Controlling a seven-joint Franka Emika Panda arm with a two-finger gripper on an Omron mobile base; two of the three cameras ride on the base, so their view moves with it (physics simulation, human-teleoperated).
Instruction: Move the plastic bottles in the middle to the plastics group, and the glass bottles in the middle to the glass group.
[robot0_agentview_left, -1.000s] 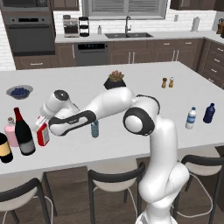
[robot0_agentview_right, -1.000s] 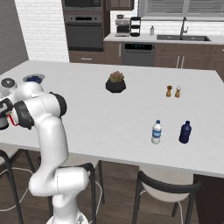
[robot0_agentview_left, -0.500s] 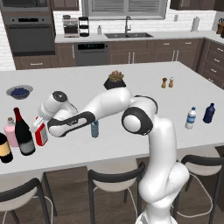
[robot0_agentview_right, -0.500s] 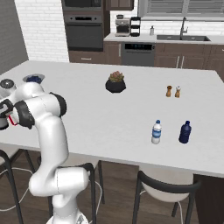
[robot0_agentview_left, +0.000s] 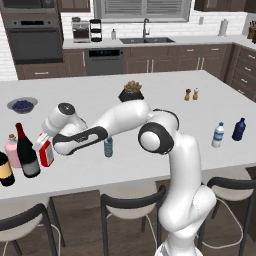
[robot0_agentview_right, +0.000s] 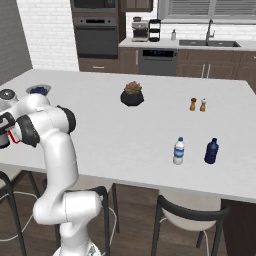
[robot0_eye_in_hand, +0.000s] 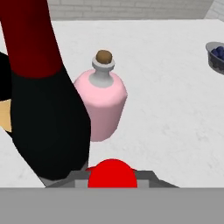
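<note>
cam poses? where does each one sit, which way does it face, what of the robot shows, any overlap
Left base view: behind the arm to its left, looking forward and down over the island counter; the arm rises from lower right toward the red bottle.
Right base view: behind to its right, same counter; the arm rises from lower left.
Hand view: on the hand, looking along the gripper, shut on the red bottle, toward the wine bottle and pink flask.
Shared: both base views show the plant pot and shakers.

Far left counter edge: my gripper (robot0_agentview_left: 46, 145) over flat bottle (robot0_agentview_left: 46, 154), wine bottle (robot0_agentview_left: 26, 152) just left, flask (robot0_agentview_left: 12, 150) behind that, labelled bottle (robot0_agentview_left: 5, 169) leftmost. Small water bottle (robot0_agentview_left: 108, 147) right of them. Bowl (robot0_agentview_left: 22, 105) behind.
</note>
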